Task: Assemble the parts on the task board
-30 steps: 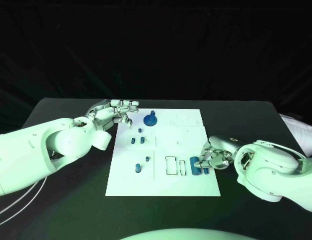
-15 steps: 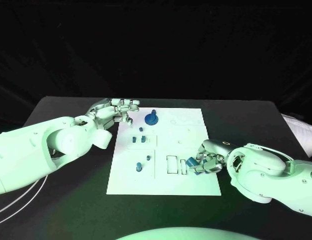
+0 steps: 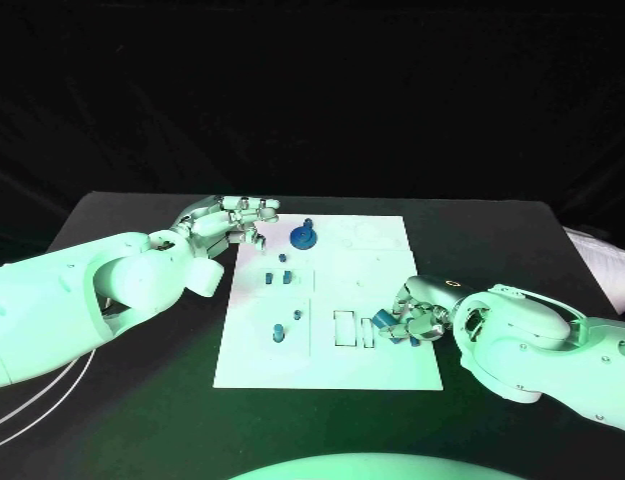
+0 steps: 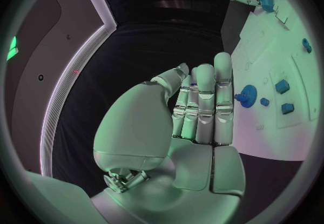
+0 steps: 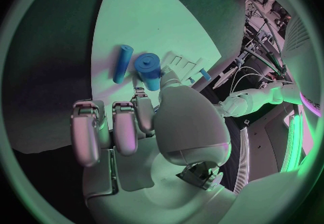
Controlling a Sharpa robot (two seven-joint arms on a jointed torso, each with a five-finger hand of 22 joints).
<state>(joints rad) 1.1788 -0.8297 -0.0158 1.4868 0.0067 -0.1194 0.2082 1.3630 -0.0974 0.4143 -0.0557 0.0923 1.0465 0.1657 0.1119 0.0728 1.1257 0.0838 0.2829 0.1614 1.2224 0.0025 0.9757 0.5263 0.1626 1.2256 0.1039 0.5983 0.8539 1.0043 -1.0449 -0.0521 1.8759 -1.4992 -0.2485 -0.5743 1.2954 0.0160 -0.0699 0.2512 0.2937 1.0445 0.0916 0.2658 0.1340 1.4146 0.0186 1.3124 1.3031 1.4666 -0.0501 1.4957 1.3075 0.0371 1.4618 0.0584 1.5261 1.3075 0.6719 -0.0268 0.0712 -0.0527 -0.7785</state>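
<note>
Black table [image 3: 125, 225] is lying under green-tinted light, with dark drapes hanging behind it across the upper half of the head view. White task board [image 3: 384, 375] is sitting in the middle of the frame, running from the centre down towards the lower middle.

At the board's upper left corner the left hand [image 3: 233, 222] is hovering, its fingers [image 4: 206, 106] lying straight and close together in the left wrist view, gripping nothing. Just right of it, near the board's top edge, a blue gear-shaped part [image 3: 302, 237] is standing. Below that, small blue parts [image 3: 281, 279] are sitting in the upper left panel, and two more blue pieces [image 3: 281, 332] are resting in the lower left panel.

At the right edge of the board, a little below centre, the right hand [image 3: 416, 318] is working with its fingers curled in. In the right wrist view a thick blue cylinder [image 5: 148, 70] is being pinched between the thumb and a finger, its end standing free above the board. A thinner blue peg [image 5: 123, 63] is lying flat on the board just beside the cylinder, apart from the fingers.
</note>
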